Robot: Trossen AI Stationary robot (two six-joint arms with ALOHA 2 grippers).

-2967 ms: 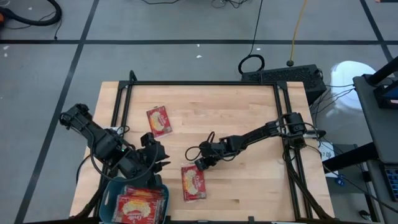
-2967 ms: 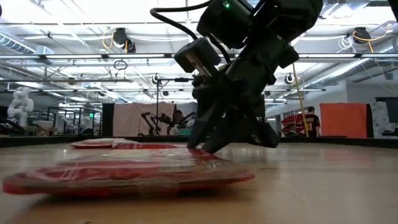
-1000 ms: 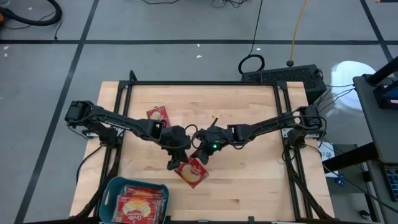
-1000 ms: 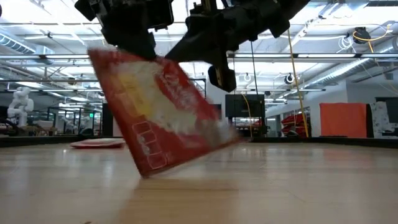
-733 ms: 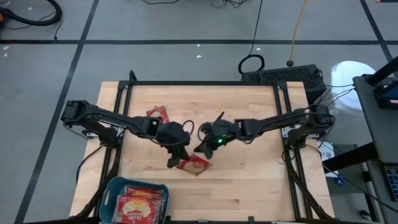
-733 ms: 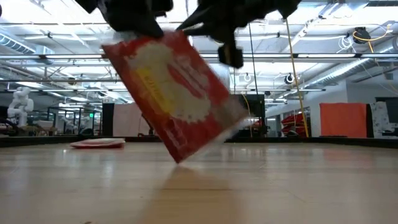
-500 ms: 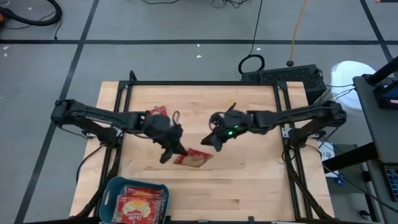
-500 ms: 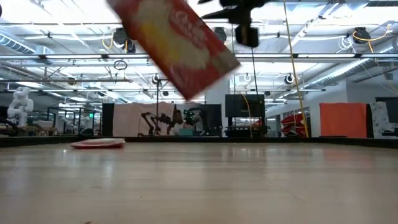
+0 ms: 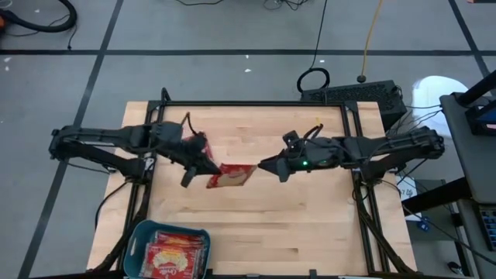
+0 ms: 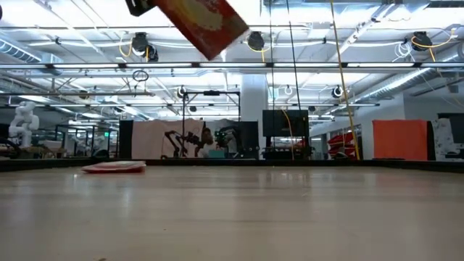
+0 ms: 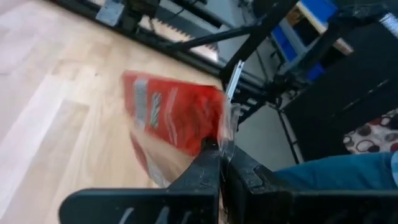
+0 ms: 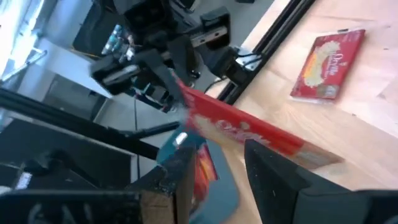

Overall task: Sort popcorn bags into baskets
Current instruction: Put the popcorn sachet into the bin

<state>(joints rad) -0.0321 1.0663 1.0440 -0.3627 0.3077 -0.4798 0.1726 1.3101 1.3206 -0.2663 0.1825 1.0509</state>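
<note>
From above you see your left pincer (image 9: 203,168) clamped on one edge of a red popcorn bag (image 9: 232,177), held in the air over the middle of the tabletop (image 9: 310,225). Your right pincer (image 9: 271,166) sits just beside the bag's other end, fingers apart and off it. The low view alone shows how high the bag hangs. A second bag (image 9: 194,142) lies near the left arm; the teal basket (image 9: 138,240) holds more at the near left corner.
</note>
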